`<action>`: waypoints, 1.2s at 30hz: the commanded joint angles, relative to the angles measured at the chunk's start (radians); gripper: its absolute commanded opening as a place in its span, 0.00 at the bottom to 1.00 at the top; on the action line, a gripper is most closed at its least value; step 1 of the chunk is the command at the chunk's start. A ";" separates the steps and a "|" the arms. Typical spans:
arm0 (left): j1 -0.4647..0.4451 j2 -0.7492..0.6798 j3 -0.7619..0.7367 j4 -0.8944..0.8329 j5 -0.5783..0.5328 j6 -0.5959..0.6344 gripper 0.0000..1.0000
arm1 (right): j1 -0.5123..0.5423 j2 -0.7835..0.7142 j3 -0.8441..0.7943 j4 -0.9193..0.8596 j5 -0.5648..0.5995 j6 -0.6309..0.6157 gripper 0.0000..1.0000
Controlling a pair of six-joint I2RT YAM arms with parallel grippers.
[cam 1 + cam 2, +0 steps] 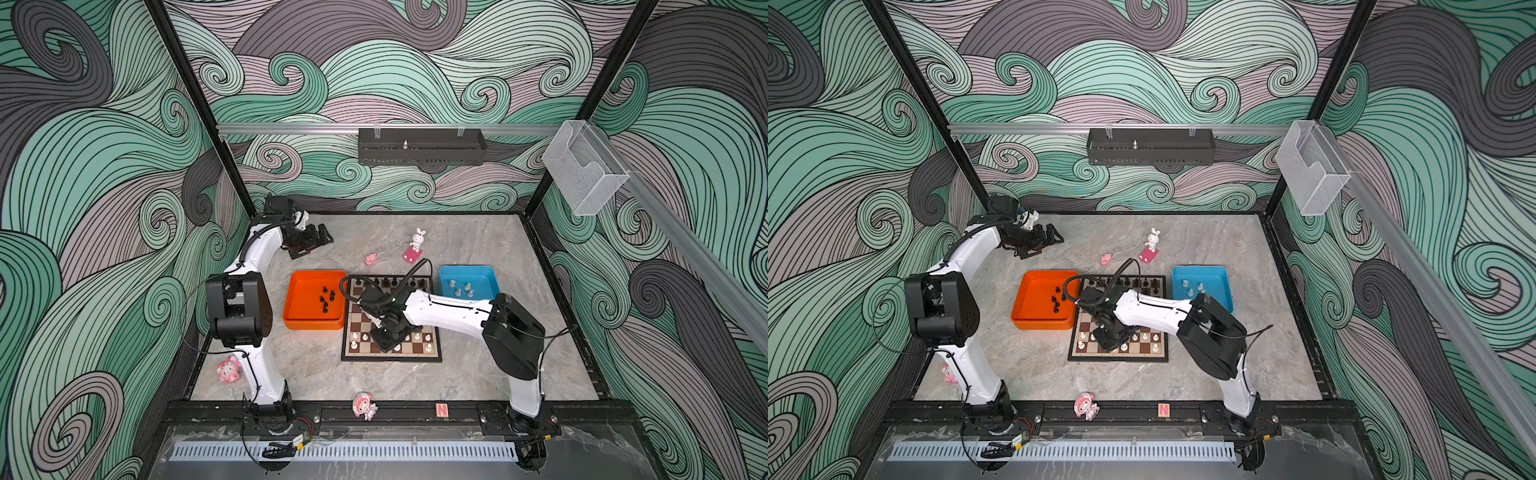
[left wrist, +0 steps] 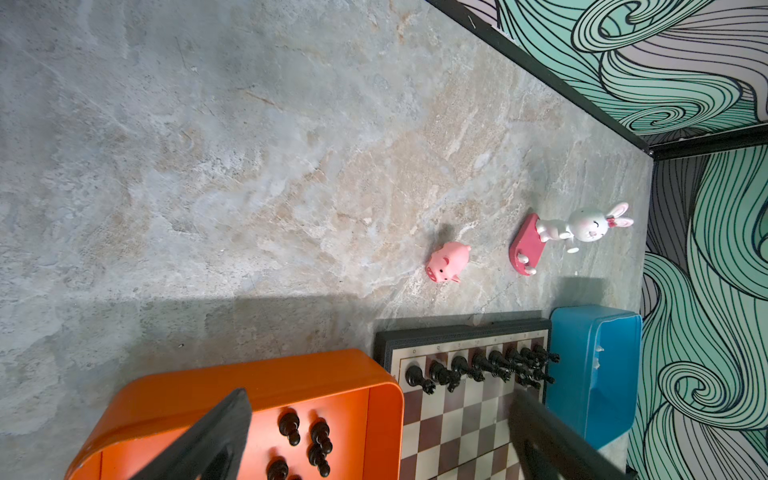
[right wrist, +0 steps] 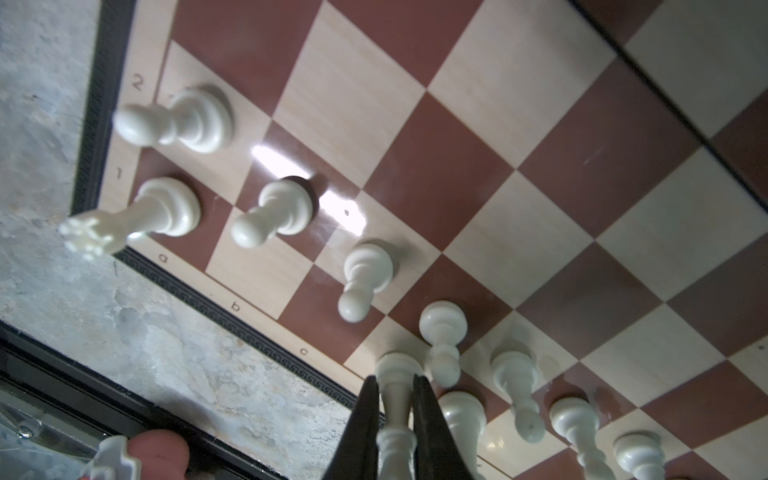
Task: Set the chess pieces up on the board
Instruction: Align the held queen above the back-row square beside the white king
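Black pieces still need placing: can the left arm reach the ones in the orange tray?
Probably yes. The left arm has its jaws open just beyond the open-topped orange tray, and the right arm is over the board, clear of the black pieces.

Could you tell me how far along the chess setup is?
Done: black row on the board's far edge, several white pieces near. In hand: right end effector grips a white piece. Left: black pieces in the orange tray, white ones in the blue tray.
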 commanded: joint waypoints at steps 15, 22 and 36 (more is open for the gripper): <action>0.010 0.010 -0.009 0.008 0.002 -0.007 0.99 | -0.005 0.009 -0.002 0.002 -0.012 0.002 0.16; 0.009 0.010 -0.009 0.008 0.002 -0.008 0.99 | -0.005 0.006 -0.002 0.004 -0.012 0.005 0.17; 0.009 0.011 -0.011 0.008 0.003 -0.010 0.99 | -0.004 0.006 0.002 0.004 -0.013 0.003 0.21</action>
